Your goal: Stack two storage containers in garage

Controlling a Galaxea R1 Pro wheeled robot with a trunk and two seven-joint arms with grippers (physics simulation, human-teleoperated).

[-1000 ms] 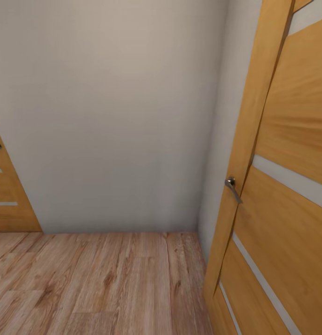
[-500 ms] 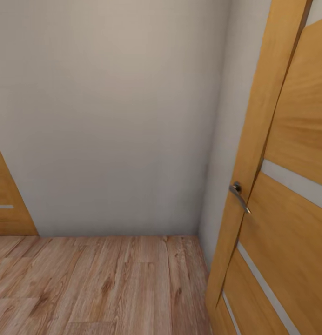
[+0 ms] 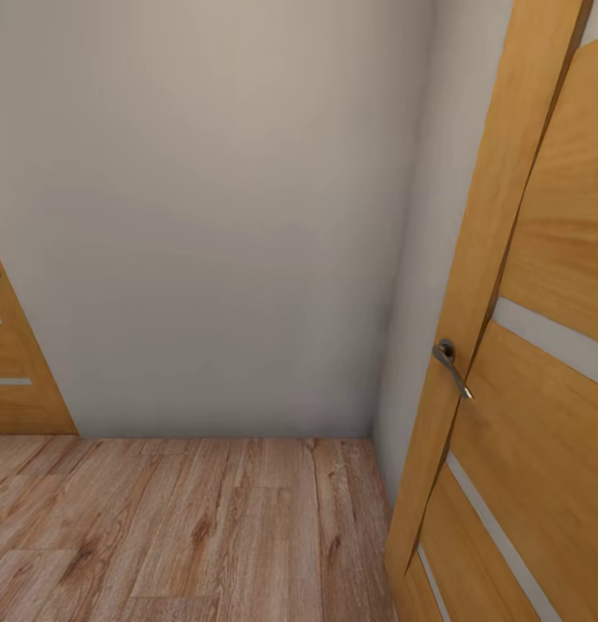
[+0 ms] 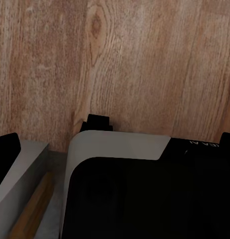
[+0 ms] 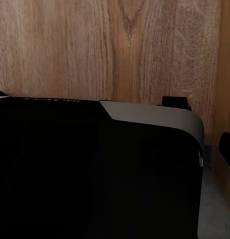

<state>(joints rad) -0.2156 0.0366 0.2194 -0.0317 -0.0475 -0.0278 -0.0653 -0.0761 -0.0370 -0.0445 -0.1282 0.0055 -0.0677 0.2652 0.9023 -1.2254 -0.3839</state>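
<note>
A: Head view, corner of a room. Plain pale wall (image 3: 204, 216) straight ahead, meeting a second wall at the right. Light wood plank floor (image 3: 187, 527) runs up to its base.

B: Doors?

A: Two. A large honey-coloured wooden door (image 3: 524, 345) fills the right side, close to the camera, with pale horizontal strips set into its panels. A metal lever handle (image 3: 451, 367) sits on its near edge, lever slanting downward. A second door (image 3: 14, 363) of the same wood shows as a sliver at the left edge, against the far wall, with two pale strips and a small dark knob.

B: The storage containers?

A: No red-orange bin appears in these frames. Where they are, I cannot tell.

B: Grippers, then. Apart or together?

A: Cannot tell for either one. Left wrist view: wood planks above, and the robot's own body (image 4: 129, 194) below, a dark mass with a grey-white rim. A small black tab pokes up at that rim. Right wrist view: much the same, the dark body (image 5: 95, 174) with a pale curved edge against planks. No fingertips I can identify with confidence.

B: Anything held?

A: Nothing visible in either wrist view.
</note>
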